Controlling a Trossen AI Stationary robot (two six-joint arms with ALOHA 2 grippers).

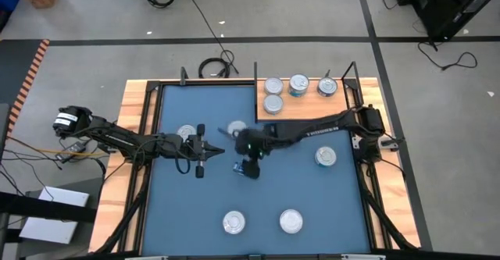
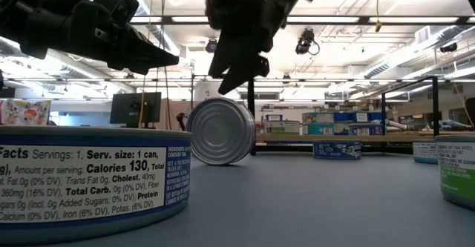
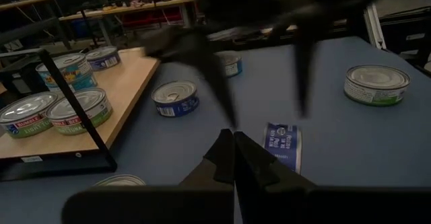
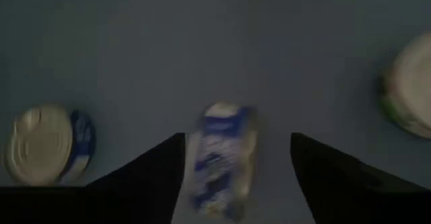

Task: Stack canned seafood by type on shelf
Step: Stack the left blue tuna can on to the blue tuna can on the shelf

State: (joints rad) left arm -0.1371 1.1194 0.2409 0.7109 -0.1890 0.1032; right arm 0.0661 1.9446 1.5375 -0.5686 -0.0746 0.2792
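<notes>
Tin on edge between our right gripper's spread fingers; may roll. Left gripper closed, empty.

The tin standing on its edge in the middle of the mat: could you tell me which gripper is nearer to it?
Right. The open right gripper hangs directly over the tin on edge. The shut left gripper hovers off to one side.

Left claw shut, blue tin on edge just ahead, several tins on shelf
</notes>
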